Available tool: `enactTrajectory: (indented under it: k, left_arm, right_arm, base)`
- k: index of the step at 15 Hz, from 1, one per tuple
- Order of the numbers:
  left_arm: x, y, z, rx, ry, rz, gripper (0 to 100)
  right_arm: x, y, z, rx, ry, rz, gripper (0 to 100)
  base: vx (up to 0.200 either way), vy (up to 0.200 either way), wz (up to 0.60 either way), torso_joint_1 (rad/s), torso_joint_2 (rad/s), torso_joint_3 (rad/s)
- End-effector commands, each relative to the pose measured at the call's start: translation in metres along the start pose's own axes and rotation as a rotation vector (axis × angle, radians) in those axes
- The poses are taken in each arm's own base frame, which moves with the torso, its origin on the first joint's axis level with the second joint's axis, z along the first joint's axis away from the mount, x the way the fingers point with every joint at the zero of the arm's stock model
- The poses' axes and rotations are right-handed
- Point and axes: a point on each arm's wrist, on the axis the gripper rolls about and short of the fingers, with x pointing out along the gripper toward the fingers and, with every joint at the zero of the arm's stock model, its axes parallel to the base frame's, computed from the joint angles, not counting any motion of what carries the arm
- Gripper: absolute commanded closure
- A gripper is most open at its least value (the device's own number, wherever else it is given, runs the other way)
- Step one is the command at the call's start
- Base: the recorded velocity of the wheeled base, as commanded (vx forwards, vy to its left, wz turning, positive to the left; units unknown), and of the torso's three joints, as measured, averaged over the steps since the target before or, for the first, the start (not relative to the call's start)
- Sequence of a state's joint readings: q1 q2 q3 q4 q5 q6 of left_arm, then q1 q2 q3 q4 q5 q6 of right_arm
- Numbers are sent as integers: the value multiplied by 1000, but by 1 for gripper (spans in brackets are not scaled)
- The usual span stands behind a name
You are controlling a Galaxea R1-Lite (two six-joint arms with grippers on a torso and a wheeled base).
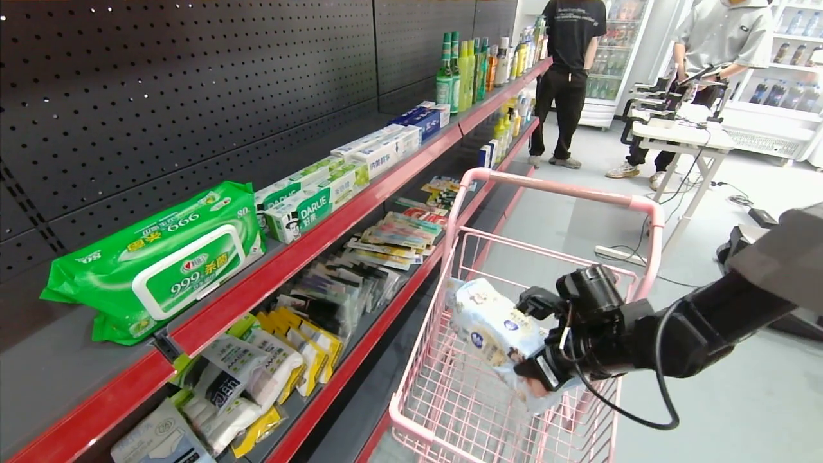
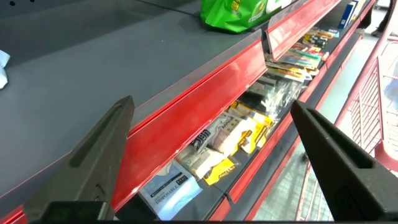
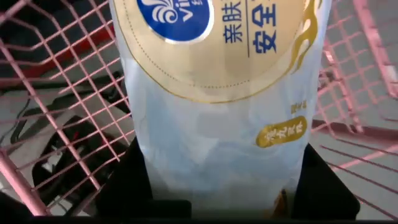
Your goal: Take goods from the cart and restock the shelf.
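the pale blue and white soft plastic pack of wipes [image 1: 492, 328] sits inside the pink wire shopping cart [image 1: 559, 188], beside the red-edged grey store shelf [image 1: 308, 247]. the right gripper [image 1: 539, 381] has its fingers clamped across the pack's narrow width, close to its near end. i cannot tell whether the far end rests on the wire. the pack's long axis runs away from the gripper, slanting up toward the cart's shelf side, and in the right wrist view its printed face [image 3: 217, 124] is turned to the camera. it looks like a pliant film pouch with some weight from its moist contents, so held by one end it will likely droop and could slide in the pads. a hold nearer the middle, still across the short side, seems safer, and it needs no delicate handling. the left gripper [image 2: 217, 168] hangs with its fingers spread wide and holding nothing, over the front edge of the upper shelf board. farther along that board lies a large green soft pack of wipes [image 1: 161, 257], with bare grey board near it where the new pack could probably be laid flat.
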State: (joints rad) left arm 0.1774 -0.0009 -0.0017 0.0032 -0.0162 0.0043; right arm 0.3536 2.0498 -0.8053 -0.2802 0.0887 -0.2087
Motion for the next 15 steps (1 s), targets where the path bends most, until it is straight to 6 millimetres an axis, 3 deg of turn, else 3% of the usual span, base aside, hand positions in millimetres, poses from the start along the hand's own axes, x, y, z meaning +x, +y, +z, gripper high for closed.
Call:
enactTrajectory:
  k: [1,2,3,4,7,9,10,11,15]
  left_arm:
    - [0,0,0,0,1,0,0]
    - [0,0,0,0,1,0,0]
    - [0,0,0,0,1,-2,0]
    - [0,0,0,-1,1,0,0]
    - [0,0,0,0,1,-3,0]
    - [0,0,0,-1,1,-3,0]
    - [0,0,0,-1,1,-3,0]
    - [0,0,0,-1,1,-3,0]
    - [0,0,0,-1,1,-3,0]
  right_arm:
    - [-81,-23,38,103,-168,-174,100]
    - [-81,-23,38,103,-168,-174,100]
    - [-124,-27,44,177,-255,-215,100]
    - [-165,-31,36,211,-346,-265,100]
    - [-227,-36,-9,207,-417,-424,100]
    - [-252,-38,-42,230,-421,-513,100]
    - [-254,-38,-46,238,-426,-518,100]
    - [-276,-37,-68,264,-477,-568,100]
    - [-303,-22,-79,237,-577,-635,100]
  base:
    - [0,0,0,0,0,0]
    - [0,0,0,0,0,0]
    - [0,0,0,0,0,0]
    - [0,0,0,0,0,0]
    - [0,0,0,0,0,0]
    - [0,0,0,0,0,0]
    - [0,0,0,0,0,0]
    - [0,0,0,71,-159,-115]
    - [0,0,0,187,-481,-280]
